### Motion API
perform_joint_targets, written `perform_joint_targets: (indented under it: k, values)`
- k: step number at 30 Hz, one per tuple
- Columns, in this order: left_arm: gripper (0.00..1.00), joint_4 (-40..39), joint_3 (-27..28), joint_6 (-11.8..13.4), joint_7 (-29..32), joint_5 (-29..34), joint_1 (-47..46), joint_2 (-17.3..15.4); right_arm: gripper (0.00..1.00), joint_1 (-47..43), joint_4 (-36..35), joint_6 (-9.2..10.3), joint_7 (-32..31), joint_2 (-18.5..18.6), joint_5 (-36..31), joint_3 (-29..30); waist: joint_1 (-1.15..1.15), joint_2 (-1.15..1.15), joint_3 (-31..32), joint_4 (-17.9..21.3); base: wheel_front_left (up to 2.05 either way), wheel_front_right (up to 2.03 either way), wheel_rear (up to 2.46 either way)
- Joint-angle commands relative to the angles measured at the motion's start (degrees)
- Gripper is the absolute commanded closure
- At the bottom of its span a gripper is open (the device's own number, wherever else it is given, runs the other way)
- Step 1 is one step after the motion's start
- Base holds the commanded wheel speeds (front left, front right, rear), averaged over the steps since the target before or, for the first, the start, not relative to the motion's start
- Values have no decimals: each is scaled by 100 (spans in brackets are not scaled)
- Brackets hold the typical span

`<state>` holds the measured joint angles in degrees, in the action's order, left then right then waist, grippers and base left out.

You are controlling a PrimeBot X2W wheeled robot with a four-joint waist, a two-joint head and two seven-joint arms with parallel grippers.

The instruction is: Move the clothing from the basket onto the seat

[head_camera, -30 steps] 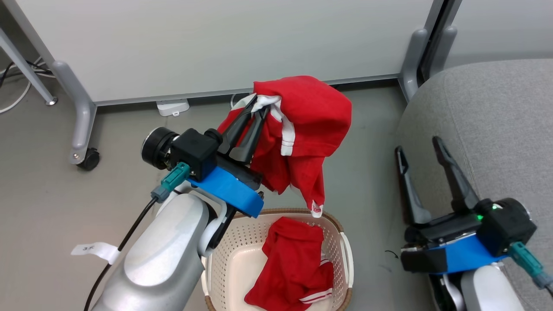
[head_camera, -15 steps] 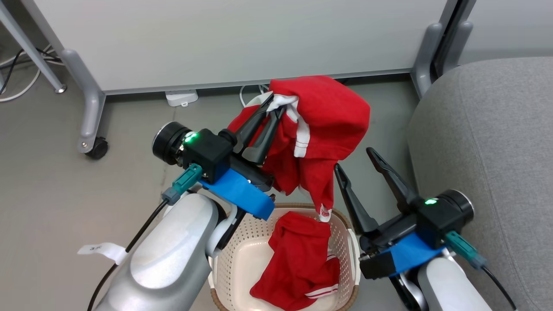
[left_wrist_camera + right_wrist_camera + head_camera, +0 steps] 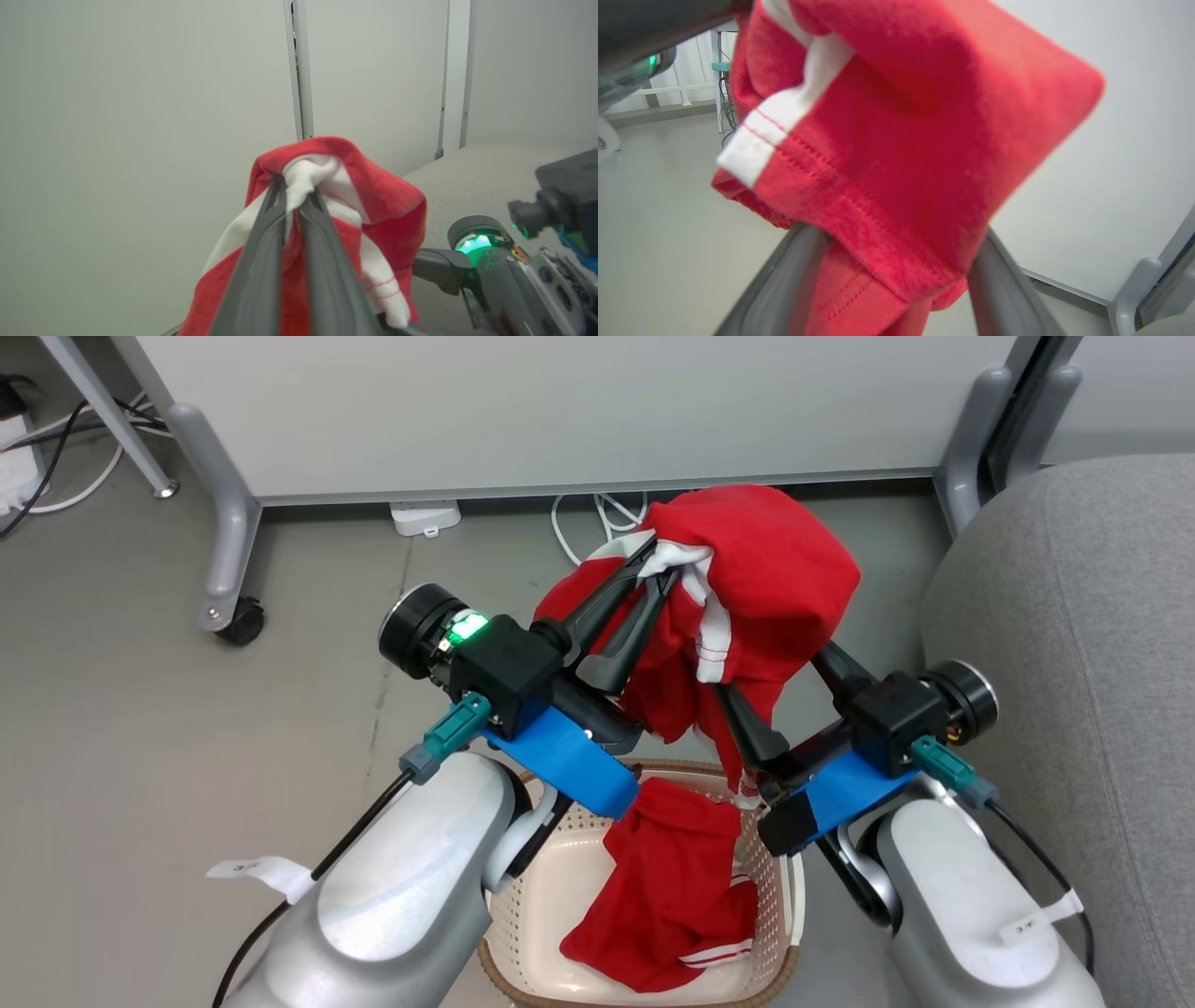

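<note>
Grey floor (image 3: 140,709) | left hand (image 3: 661,563) clamps red garment (image 3: 784,560) | right hand (image 3: 899,224) wide, straddling garment

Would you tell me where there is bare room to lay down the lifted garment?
The grey seat is bare from its rounded edge rightward. The floor between basket and wheeled partition leg is free too. Crowded: above the basket, where left gripper, right gripper and lifted garment meet; another garment lies inside.

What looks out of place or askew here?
A red garment hangs bunched from the shut left gripper above the basket, its tail inside the open right gripper; a second garment lies crumpled in the basket.
</note>
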<state>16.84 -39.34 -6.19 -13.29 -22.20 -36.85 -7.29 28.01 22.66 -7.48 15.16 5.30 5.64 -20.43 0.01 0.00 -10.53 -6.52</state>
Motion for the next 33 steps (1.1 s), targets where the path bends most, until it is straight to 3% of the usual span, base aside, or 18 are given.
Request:
perform_joint_targets:
  k: [1,7,9,33]
  values:
    - [100,-16,-4,-23,-9,2,-103,-1,0,134,38,-3,0,27,-9,-5,-1,0,-19,-27,0,0,0]
    - [100,-29,-95,-30,-4,-15,-104,0,0,368,232,-3,-1,-27,34,-6,-1,0,-64,-63,0,0,0]
    - [100,-27,-114,-31,-8,-23,-107,2,100,435,319,-3,-1,-50,73,-6,-1,0,-75,-68,0,0,0]
    - [100,149,-163,45,-77,-88,-128,-70,100,274,162,-3,-1,-73,247,-115,-1,0,-51,-5,0,0,0]
